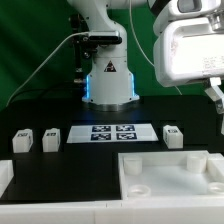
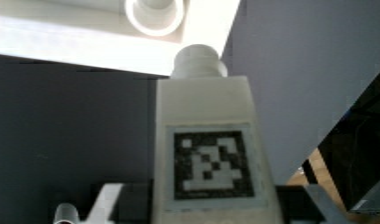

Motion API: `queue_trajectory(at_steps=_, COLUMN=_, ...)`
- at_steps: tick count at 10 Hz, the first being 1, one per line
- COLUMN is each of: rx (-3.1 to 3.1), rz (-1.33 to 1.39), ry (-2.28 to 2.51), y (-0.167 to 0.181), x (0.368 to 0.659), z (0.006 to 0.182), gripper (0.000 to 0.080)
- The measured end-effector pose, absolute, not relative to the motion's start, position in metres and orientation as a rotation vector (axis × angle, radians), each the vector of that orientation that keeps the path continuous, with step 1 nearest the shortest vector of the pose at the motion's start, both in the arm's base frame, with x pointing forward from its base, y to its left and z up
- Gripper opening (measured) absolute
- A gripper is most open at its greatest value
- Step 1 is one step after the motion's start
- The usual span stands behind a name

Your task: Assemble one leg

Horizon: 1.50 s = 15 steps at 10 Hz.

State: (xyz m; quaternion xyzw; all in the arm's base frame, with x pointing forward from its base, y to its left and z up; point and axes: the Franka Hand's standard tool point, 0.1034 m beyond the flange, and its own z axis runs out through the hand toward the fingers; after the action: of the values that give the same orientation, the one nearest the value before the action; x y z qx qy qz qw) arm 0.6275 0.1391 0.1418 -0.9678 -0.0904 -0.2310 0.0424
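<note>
Black tabletop (image 1: 40, 110), robot base (image 1: 108, 80) at rear. Raised gripper (image 1: 212, 95) at exterior view's right, well above table, pinching leg (image 2: 208, 130); tag faces wrist camera, round peg at far end. Spare legs (image 1: 22, 140) flank marker board (image 1: 105, 133). White tray piece (image 1: 165, 175) in foreground.

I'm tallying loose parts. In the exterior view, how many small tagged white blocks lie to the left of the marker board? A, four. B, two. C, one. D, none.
B: an outer leg and an inner leg lie to the exterior view's left of the marker board.
</note>
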Motion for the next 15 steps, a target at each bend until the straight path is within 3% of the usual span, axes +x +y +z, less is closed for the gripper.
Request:
queue_trajectory(at_steps=2, rx=-2.959, rz=-0.755, ry=-0.343, y=0.129, x=0.63, z=0.137, gripper=0.0294)
queue_trajectory(at_steps=4, rx=-2.969, rz=-0.784, ry=-0.338, y=0.097, x=0.632, z=0.107, gripper=0.0294)
queue_trajectory(at_steps=6, rx=-2.962, rz=-0.791, ry=-0.344, y=0.102, x=0.633, z=0.096, gripper=0.0294)
queue_trajectory(at_steps=15, rx=-2.959, rz=-0.739, ry=-0.39, y=0.122, x=0.624, z=0.085, gripper=0.0294)
